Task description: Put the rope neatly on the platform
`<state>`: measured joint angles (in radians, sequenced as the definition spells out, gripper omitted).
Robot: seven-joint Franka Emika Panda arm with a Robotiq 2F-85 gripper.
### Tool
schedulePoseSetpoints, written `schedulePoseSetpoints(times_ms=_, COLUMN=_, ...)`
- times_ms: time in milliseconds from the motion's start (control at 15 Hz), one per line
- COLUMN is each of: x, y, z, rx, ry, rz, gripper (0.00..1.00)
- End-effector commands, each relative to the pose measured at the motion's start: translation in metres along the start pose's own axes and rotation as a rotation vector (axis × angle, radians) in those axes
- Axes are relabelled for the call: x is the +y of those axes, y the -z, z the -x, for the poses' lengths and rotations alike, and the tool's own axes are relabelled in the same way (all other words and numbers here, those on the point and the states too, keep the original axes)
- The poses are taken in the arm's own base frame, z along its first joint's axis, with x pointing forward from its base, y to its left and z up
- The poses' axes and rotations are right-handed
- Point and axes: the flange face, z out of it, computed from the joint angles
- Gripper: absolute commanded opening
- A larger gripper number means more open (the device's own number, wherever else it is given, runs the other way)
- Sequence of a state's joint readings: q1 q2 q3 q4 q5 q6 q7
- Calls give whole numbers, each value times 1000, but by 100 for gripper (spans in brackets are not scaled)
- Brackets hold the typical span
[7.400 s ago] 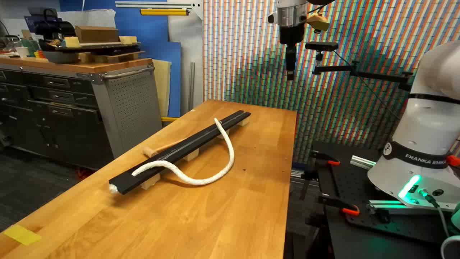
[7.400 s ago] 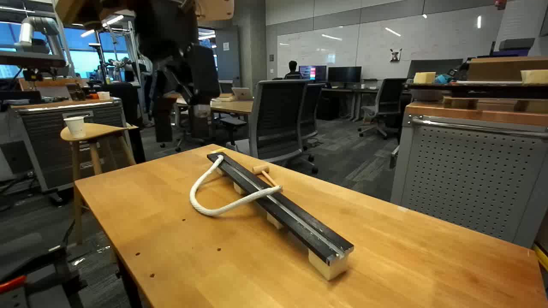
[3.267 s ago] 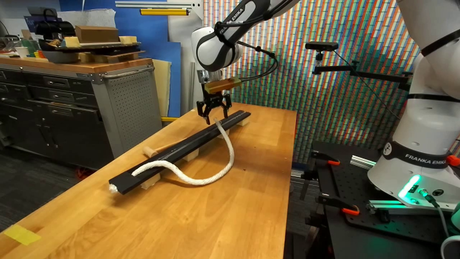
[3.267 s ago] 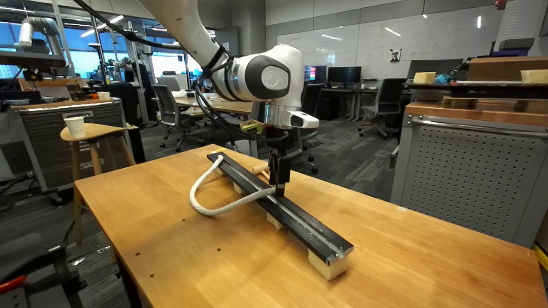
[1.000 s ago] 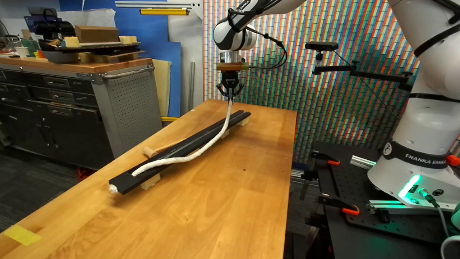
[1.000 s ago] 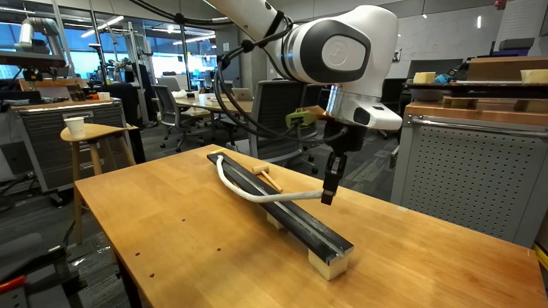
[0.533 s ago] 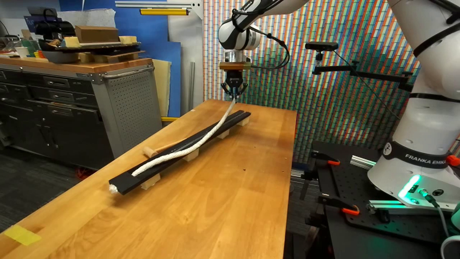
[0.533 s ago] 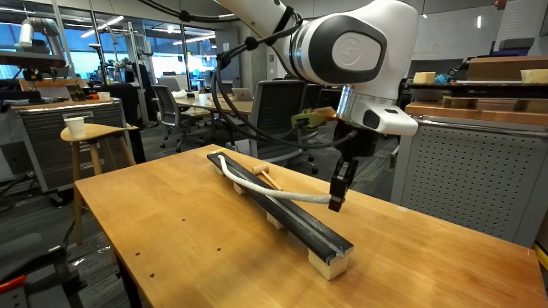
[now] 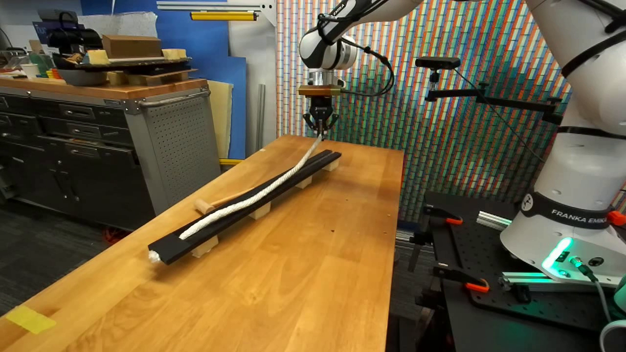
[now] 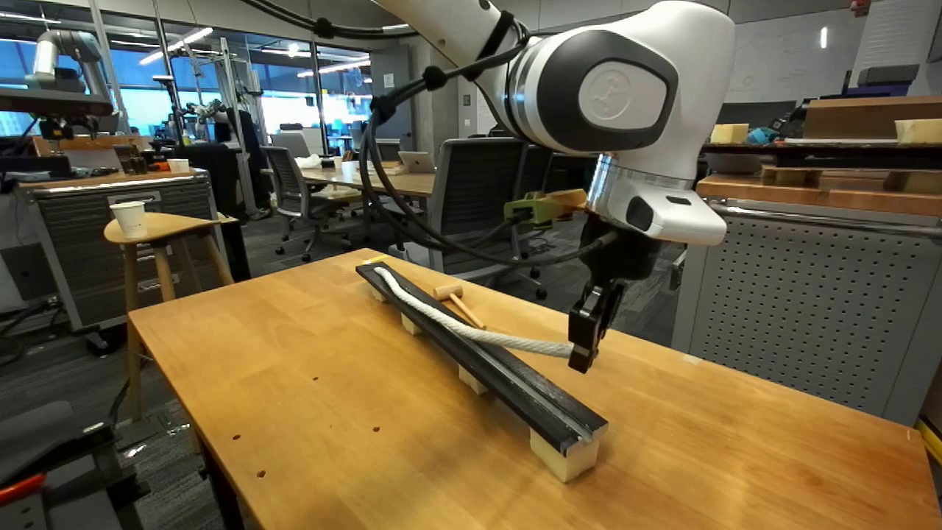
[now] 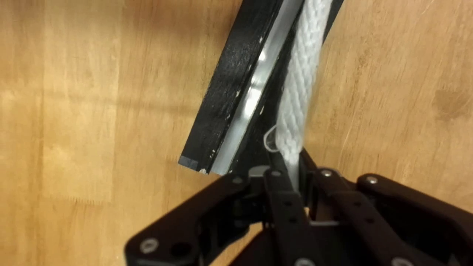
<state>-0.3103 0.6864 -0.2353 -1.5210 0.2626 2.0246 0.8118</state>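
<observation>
- We have the gripper (image 9: 321, 133) clamped on the rope (image 11: 301, 77).
- In an exterior view, it slopes toward 8 o'clock onto the platform (image 9: 315, 165).
- Tabletop (image 9: 303, 274) spreads wide to the platform's 4 o'clock, edge nearer at 10.

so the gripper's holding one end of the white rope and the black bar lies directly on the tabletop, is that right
Not quite. The black bar does not lie directly on the tabletop: both exterior views show it raised on pale blocks. The gripper is indeed holding one end of the white rope.
</observation>
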Motion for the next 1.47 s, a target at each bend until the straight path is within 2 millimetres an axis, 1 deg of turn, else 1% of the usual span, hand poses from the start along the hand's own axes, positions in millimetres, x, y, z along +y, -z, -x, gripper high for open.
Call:
schedulePoseSetpoints(times_ms=0, x=1, y=5, z=-16, rx=-23, ry=-79, rz=-29, gripper=3)
schedulePoseSetpoints(times_ms=267, x=4, y=-1, z=-21, rx=-39, ry=-122, rz=-33, gripper=3)
schedulePoseSetpoints(times_ms=600, x=8, y=-15, z=-17, rx=-33, ry=-127, rz=-11, gripper=3)
schedulePoseSetpoints(times_ms=1067, x=18, y=-18, z=-19, rx=-26, ry=-141, rz=-13, gripper=3)
schedulePoseSetpoints(times_ms=1400, x=29, y=-27, z=-24, rx=-15, ry=-177, rz=-31, gripper=3)
